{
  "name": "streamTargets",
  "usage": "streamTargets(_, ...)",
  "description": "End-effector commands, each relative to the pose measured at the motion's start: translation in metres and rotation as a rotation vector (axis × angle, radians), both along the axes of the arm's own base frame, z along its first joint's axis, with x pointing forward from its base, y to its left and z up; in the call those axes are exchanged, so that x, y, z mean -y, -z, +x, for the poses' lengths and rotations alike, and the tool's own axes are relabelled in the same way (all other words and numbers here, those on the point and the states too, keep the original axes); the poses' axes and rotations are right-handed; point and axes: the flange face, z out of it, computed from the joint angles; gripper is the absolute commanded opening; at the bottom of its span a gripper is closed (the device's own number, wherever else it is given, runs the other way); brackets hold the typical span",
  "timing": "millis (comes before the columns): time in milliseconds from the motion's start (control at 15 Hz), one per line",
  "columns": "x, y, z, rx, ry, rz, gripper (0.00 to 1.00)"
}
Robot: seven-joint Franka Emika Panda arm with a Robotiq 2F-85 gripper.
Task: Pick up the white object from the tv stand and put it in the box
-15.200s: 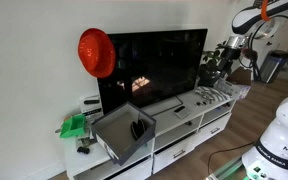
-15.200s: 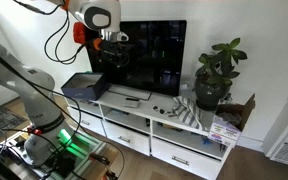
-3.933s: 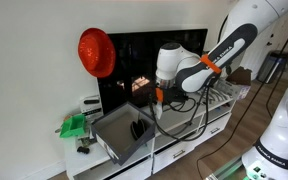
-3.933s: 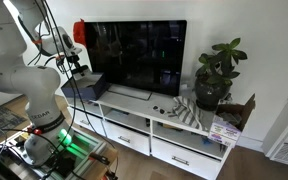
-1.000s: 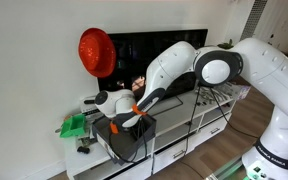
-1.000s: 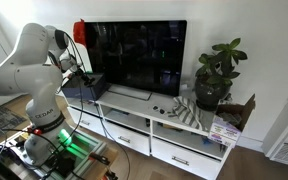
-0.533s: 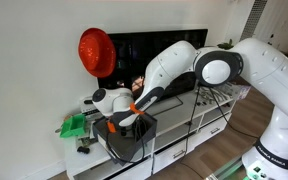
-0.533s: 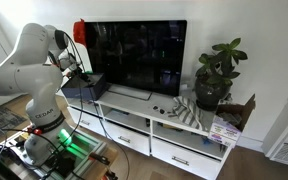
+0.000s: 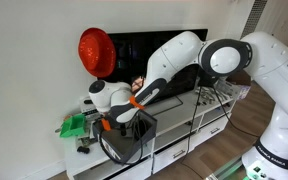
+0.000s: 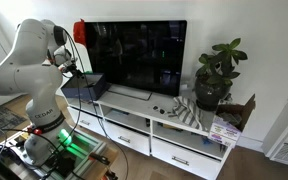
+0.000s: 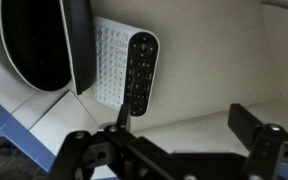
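Note:
The wrist view shows a flat white perforated object [image 11: 108, 58] lying inside the dark grey box, with a black button panel. My gripper [image 11: 184, 125] hangs above it, open and empty, its fingers apart from it. In an exterior view my gripper [image 9: 106, 122] is at the left end of the tv stand [image 9: 189, 132], right over the dark grey box [image 9: 134, 140]. The box [image 10: 82, 86] and tv stand [image 10: 174, 135] also show in the other exterior view, where the arm hides most of the gripper.
A black TV [image 9: 154, 65] stands behind on the stand, with a red hat [image 9: 96, 50] at its corner. A green item [image 9: 72, 126] lies left of the box. An open, rounded black case lies next to the white object. A potted plant [image 10: 216, 75] stands at the far end.
The gripper has moved far to the left and down, to over the box. It stays open and empty.

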Motion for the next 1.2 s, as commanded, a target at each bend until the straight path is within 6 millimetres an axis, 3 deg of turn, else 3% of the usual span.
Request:
streamTargets(0,0.033,-0.035,-0.02,-0.049,-0.006,0.002,1.0)
streamTargets(467,0.1,-0.068,-0.043,-0.129,-0.213,0.084,1.0)
streamTargets(733,0.154,-0.068,-0.063,-0.133,-0.26,0.102,1.0)
streamTargets(1067,0.235,-0.053,-0.098,-0.188,-0.37,0.146,1.0)
streamTargets(1133,0.203,-0.048,-0.075,-0.185,-0.335,0.122,1.0)
